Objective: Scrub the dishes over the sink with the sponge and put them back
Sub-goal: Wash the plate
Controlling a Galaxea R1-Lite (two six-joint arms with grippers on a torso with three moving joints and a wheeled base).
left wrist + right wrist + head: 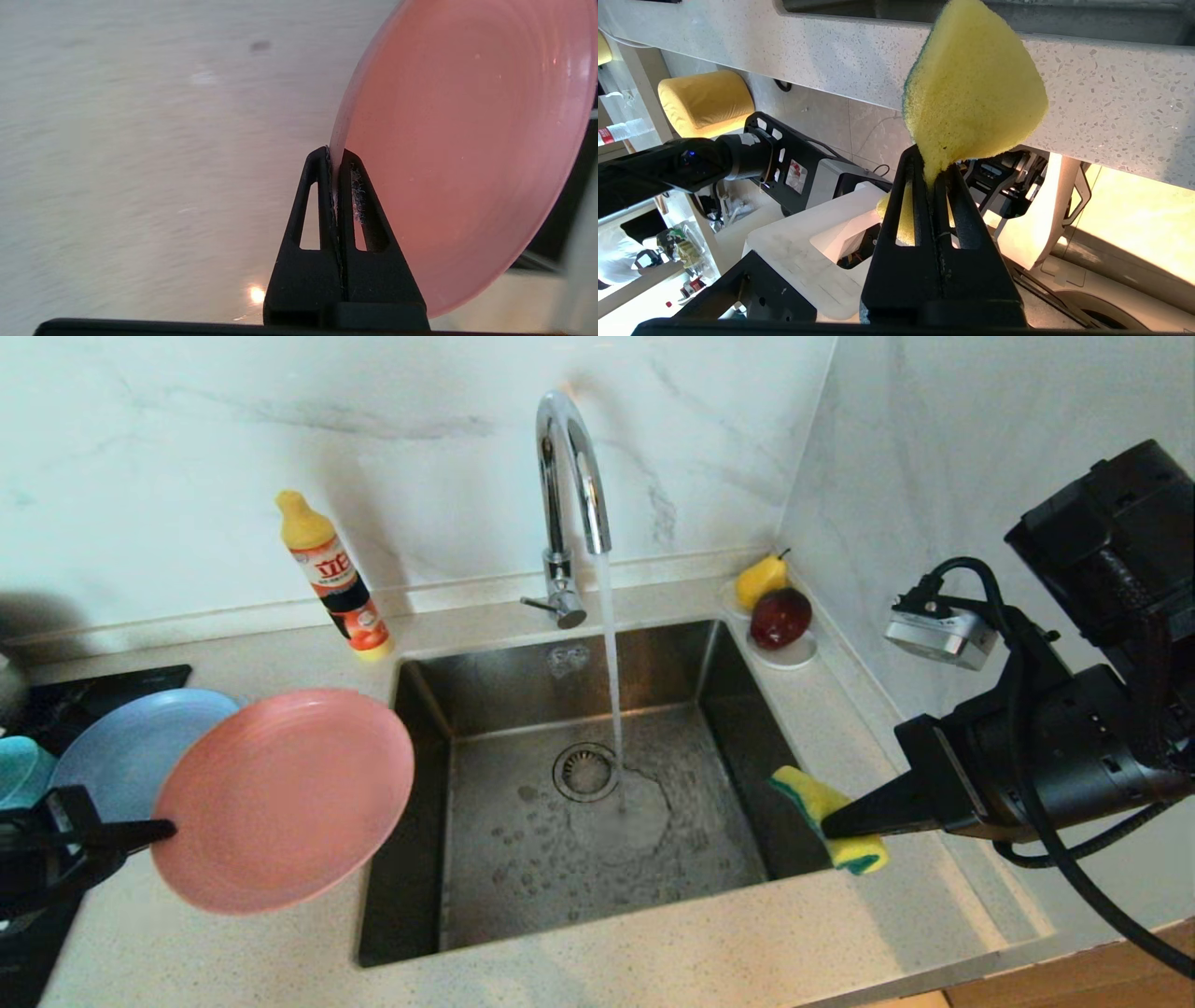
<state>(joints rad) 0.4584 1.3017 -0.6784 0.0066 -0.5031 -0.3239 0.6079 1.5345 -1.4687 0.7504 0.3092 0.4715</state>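
1. Head view: the counter (653,952) carries the sink (738,709), which is set toward its back right corner, under a chrome tap (569,476) from which water (611,663) runs down beside the round drain (585,772).
2. Wall (280,429) of pale marble stands behind the counter and turns along its right edge.
3. Right arm (1074,756) reaches in from the right over the counter's right edge, with a cable looped along it.
4. Pink plate (280,798) hangs tilted over the counter at the sink's left rim, its far edge overlapping that rim; the left wrist view shows its inner face at a slant.
5. Blue plate (121,747) lies on the counter's left side, partly behind the pink plate, with the teal bowl (19,770) just beside it at the left edge.
6. Soap bottle (334,577), yellow-capped, stands tilted at the back edge, left of the tap.
7. Left gripper (163,828) sits low at the left edge, its jaws clamped tight on the pink plate's near rim, as the wrist view confirms (335,158).
8. Right gripper (831,823) hovers at the sink's right rim, jaws pinched together on the sponge (826,803), which bends around them; in the wrist view the sponge (971,93) flares out above the tips (931,163).
9. Saucer (794,656) at the back right corner holds a pear (761,579) and a dark red fruit (780,616), touching.
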